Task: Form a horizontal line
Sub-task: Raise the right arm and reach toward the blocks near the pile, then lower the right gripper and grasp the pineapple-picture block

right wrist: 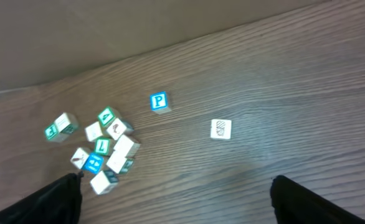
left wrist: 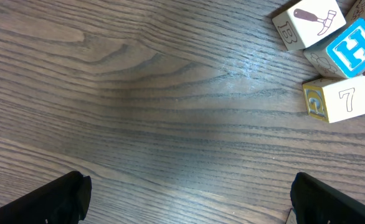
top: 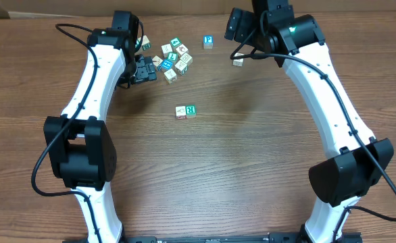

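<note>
Two small cubes sit touching side by side near the middle of the wooden bench (top: 252, 155) in the overhead view: a red-marked block (top: 181, 112) and a green-marked block (top: 191, 110). A loose cluster of blocks (top: 173, 59) lies toward the far edge, left of centre, with a blue block (top: 208, 42) set apart to its right and a pale block (top: 238, 62) further right. The left gripper (top: 146, 69) hangs just beside the cluster; the right gripper (top: 246, 42), mostly hidden under its own arm, hovers near the pale block.

From the left wrist, streaked brown grain fills the frame. Square-edged cubes crowd the upper right corner: a hammer block (left wrist: 308, 22), a blue H block (left wrist: 355, 50) and a cream 7 block (left wrist: 338, 99). The dark fingertips (left wrist: 52, 199) stand wide apart, grasping nothing.

From the right wrist, the blue P block (right wrist: 159, 102) and a pale striped block (right wrist: 220, 129) lie apart from the cluster (right wrist: 104, 149). Its matte black fingertips (right wrist: 52, 199) are spread wide, released.
</note>
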